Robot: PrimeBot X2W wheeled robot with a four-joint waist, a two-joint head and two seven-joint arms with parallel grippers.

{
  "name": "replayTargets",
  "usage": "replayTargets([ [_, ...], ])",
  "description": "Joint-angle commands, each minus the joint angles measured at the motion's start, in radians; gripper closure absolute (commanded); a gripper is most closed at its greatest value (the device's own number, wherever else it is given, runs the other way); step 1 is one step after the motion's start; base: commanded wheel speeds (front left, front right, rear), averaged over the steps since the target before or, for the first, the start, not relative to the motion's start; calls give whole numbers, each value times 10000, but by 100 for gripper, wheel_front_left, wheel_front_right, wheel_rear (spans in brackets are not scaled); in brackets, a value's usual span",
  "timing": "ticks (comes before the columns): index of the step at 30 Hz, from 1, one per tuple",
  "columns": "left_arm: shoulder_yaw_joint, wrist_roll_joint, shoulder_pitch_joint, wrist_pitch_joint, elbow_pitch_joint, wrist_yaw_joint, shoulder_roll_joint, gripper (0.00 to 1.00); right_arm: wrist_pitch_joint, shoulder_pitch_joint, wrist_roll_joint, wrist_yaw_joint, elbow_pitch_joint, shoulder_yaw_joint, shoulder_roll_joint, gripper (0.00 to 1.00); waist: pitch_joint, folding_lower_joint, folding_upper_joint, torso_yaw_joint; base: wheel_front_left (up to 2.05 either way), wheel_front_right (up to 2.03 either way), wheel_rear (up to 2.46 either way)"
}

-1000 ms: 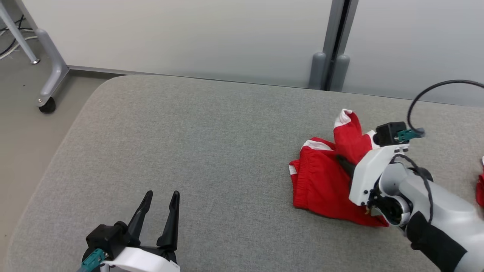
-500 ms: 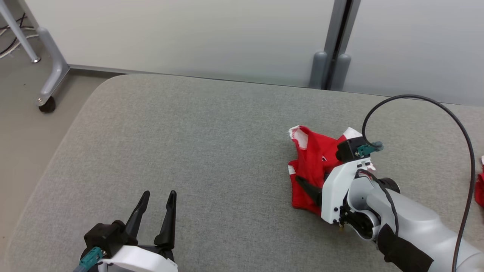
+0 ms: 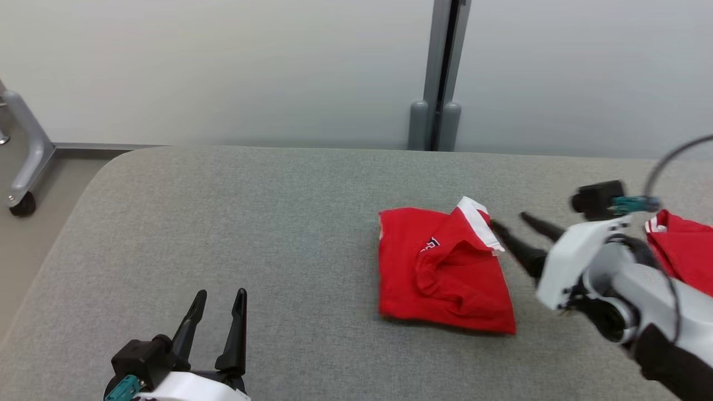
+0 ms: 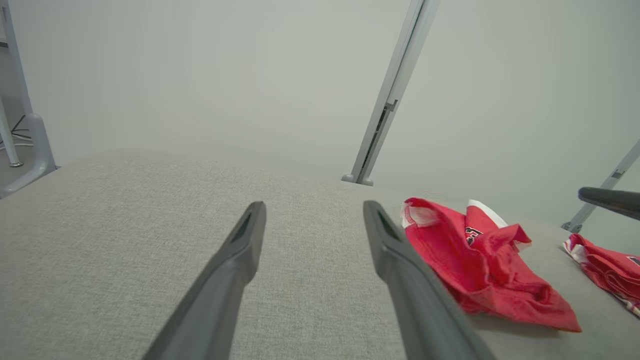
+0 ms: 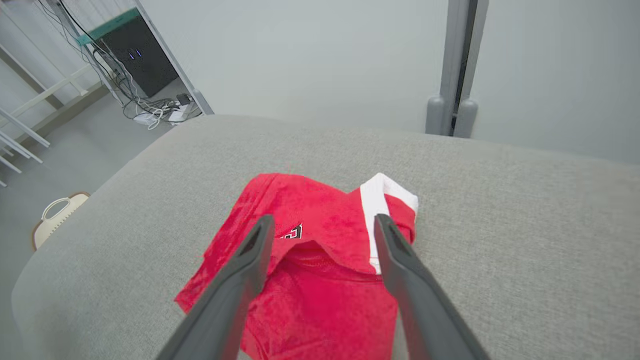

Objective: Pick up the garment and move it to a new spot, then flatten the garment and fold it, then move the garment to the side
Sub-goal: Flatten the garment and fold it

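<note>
The garment (image 3: 440, 278) is a red piece lying folded and loosely rumpled on the grey padded table (image 3: 223, 211), right of the middle in the head view. One white band (image 3: 476, 220) runs along its far right edge. A small dark-and-white printed mark (image 5: 292, 231) sits near its middle; the letters are too small and creased to read.

The right gripper (image 3: 508, 221) is just beside the white-banded edge, its two fingers spread wide with nothing between them. A second red garment (image 3: 685, 250) lies farther right, cut off by the frame and partly hidden behind the right arm, so there are two red pieces in all.

The left gripper (image 3: 221, 292) is well apart at the lower left above bare table, jaws wide and empty.
</note>
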Motion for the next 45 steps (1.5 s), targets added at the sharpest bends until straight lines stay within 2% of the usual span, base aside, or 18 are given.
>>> replayTargets([
  [1,5,20,58,4,-70,35,44,0,-366,238,-60,3,-103,-190,-249,0,-3,0,0,-48,0,0,0],
  [5,7,59,115,4,-264,44,-2,0,-1540,801,-273,3,-81,-1023,-867,0,50,0,0,-70,0,0,0],
  [7,46,96,142,4,-358,35,-39,0,-1734,1292,-411,3,8,-1368,-896,0,76,0,0,-39,0,0,0],
  [12,126,137,106,4,-461,-45,-117,0,-1851,1978,-908,3,408,-2185,-478,0,250,0,0,-1,0,0,0],
  [16,86,214,-106,4,-420,-124,-170,0,-1733,2027,-1155,3,825,-2263,10,1,433,0,0,135,0,0,0],
  [17,79,218,-135,4,-388,-149,-186,0,-1559,1975,-1232,3,991,-2187,88,73,465,0,0,192,0,0,0],
  [18,68,216,-158,4,-353,-152,-200,0,-1355,1920,-1300,3,1131,-2086,158,100,492,0,0,255,0,0,0],
  [22,123,225,-250,4,-255,-207,-219,0,-603,1824,-1141,3,1360,-1833,494,100,578,0,0,533,0,0,0],
  [33,185,284,-537,4,-113,-367,-396,0,296,1400,-873,3,2166,-1515,945,100,1132,0,0,1341,0,0,0],
  [40,268,384,-736,4,35,-494,-575,0,-75,334,-1172,3,2632,-1543,1025,100,1662,0,0,1988,0,0,0],
  [45,174,398,-917,6,233,-614,-745,0,192,-568,-1394,3,2840,-1340,1339,100,1904,0,0,2430,0,0,0],
])
